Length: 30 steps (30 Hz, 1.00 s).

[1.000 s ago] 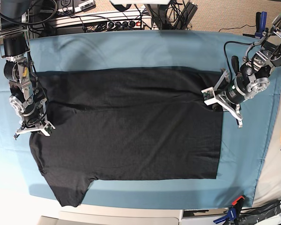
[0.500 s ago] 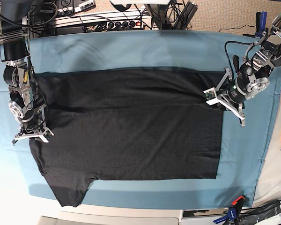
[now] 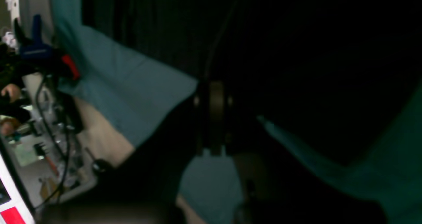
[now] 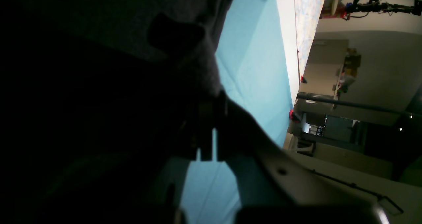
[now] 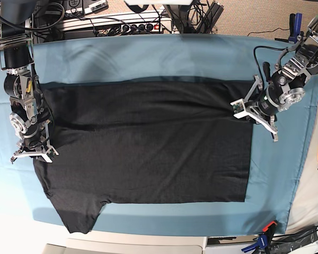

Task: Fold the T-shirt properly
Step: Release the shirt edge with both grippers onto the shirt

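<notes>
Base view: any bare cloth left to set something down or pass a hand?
Widest bare patch: the teal table cloth between the T-shirt top edge and the cables behind. A strip is free right of the shirt below the left gripper; a narrow one along the front hem. Crowded at both side edges, where the left and right gripper pinch fabric.

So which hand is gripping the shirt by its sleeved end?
The right hand, on the base view's left: the T-shirt flares into a sleeve below it. The left hand pinches the straight-edged end.
</notes>
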### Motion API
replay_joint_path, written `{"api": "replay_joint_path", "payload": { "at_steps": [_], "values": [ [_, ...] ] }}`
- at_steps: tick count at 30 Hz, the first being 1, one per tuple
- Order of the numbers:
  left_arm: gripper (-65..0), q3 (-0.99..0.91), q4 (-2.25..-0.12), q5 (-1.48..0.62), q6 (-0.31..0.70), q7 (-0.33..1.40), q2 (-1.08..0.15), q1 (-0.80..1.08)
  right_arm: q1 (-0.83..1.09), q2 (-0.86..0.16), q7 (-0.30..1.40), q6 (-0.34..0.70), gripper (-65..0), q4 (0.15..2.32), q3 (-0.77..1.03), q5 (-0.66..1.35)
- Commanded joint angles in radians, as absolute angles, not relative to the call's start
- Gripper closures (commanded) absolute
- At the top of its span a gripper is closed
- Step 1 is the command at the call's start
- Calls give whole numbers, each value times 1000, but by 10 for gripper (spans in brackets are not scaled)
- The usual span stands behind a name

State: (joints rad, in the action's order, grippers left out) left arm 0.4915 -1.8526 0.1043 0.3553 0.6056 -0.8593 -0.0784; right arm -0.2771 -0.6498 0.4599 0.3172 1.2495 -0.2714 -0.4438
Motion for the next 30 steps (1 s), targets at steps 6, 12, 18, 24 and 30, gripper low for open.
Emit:
{"api": "replay_joint_path", "payload": {
  "at_steps": [6, 12, 18, 24, 30],
  "values": [
    [-271, 482, -1865, 112, 330, 598, -878, -94, -305, -673, 462, 298, -225, 1261, -263, -433],
    [-333, 482, -1865, 112, 304, 583, -878, -94, -305, -673, 478, 289, -281, 1261, -263, -434],
    [-333, 482, -1865, 112, 303, 583, -878, -94, -306, -677, 545, 103, -281, 1261, -262, -500],
    [-333, 482, -1865, 88, 303, 583, -878, -94, -318, -699, 632, -35, -281, 1262, -261, -545],
    [-333, 482, -1865, 74, 303, 583, -878, -94, -316, -703, 632, -34, -281, 1262, -261, -545]
  ]
}}
